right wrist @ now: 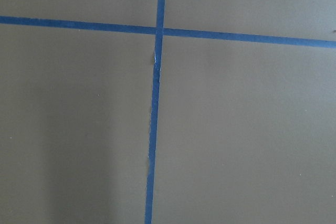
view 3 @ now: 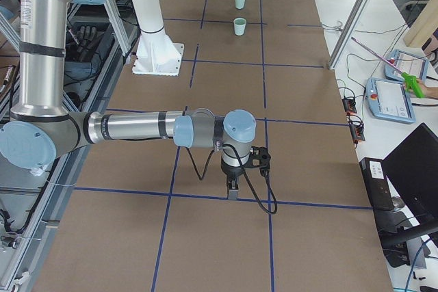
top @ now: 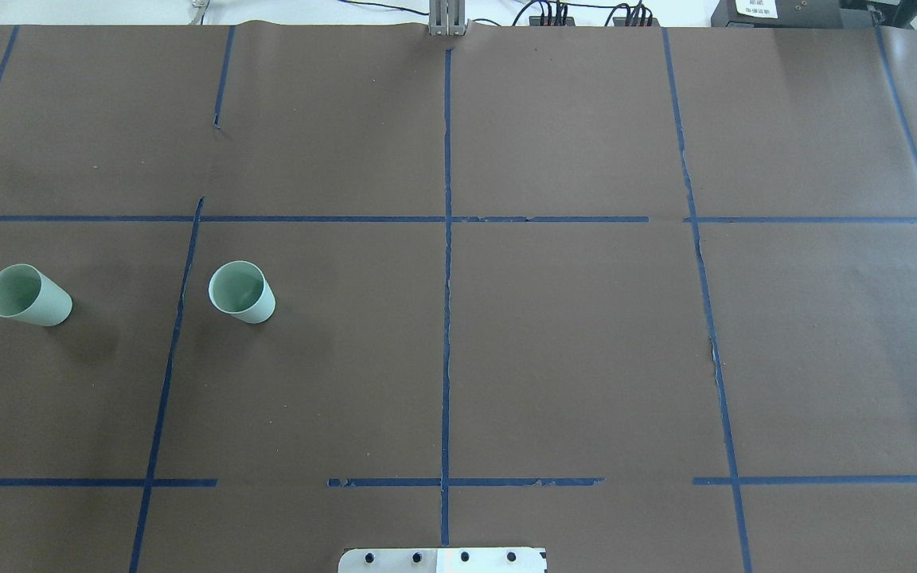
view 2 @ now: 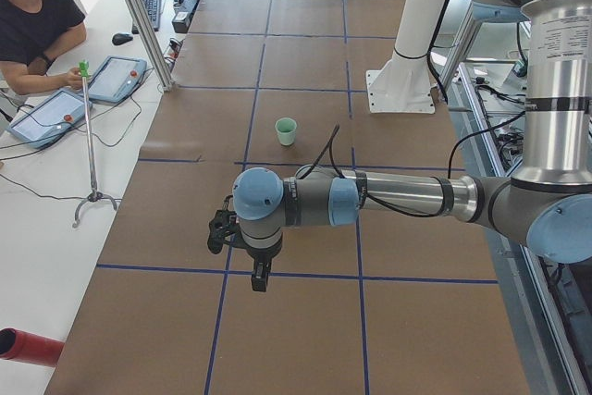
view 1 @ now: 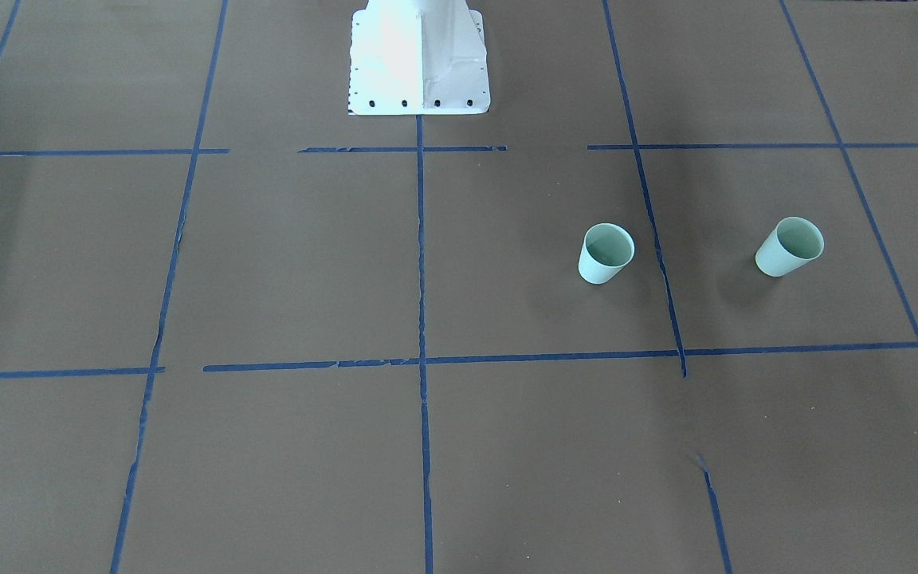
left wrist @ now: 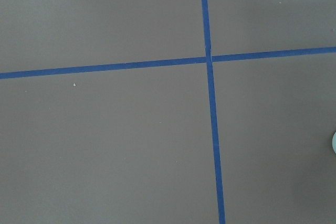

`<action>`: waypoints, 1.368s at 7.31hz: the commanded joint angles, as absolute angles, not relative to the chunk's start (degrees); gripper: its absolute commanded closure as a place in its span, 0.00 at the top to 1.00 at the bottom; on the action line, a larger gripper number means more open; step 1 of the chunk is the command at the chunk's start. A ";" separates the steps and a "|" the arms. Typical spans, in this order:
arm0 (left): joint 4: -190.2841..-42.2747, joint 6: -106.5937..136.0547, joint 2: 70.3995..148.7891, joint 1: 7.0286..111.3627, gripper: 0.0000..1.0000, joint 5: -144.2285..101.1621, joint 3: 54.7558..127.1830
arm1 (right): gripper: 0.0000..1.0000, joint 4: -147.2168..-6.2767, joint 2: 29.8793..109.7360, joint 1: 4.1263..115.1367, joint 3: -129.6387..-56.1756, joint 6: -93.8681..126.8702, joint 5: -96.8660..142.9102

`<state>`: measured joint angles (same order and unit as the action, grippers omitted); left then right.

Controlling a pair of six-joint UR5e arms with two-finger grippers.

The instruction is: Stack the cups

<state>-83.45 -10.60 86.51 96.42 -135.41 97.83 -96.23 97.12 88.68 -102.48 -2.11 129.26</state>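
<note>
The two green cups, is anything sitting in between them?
Nothing sits there. Between the outer cup and the inner cup there is only brown paper, crossed by one blue tape line, as the overhead view shows.

Overhead looks down from behind the base (top: 442, 559); front-facing stares back steeply. Both catch the 2 cups (top: 242, 293). Side cameras look along the table (view 2: 305, 62); wrist cameras hug the tape (left wrist: 210, 108).

One cup (left wrist: 334, 142) barely in view
</note>
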 commanded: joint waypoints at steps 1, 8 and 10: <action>-83.58 -10.55 86.48 96.42 1.00 -135.53 97.82 | 1.00 -96.24 97.12 88.68 -102.48 -2.11 129.29; -90.42 -3.59 85.17 93.28 1.00 -139.79 97.64 | 1.00 -96.24 97.12 88.68 -102.39 -2.11 129.20; -95.50 11.46 85.17 83.71 1.00 -140.45 100.80 | 1.00 -96.24 97.12 88.68 -102.48 -2.11 129.20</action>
<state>-91.97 3.44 85.24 88.67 -139.79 99.23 -96.24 97.12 88.68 -102.43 -2.11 129.21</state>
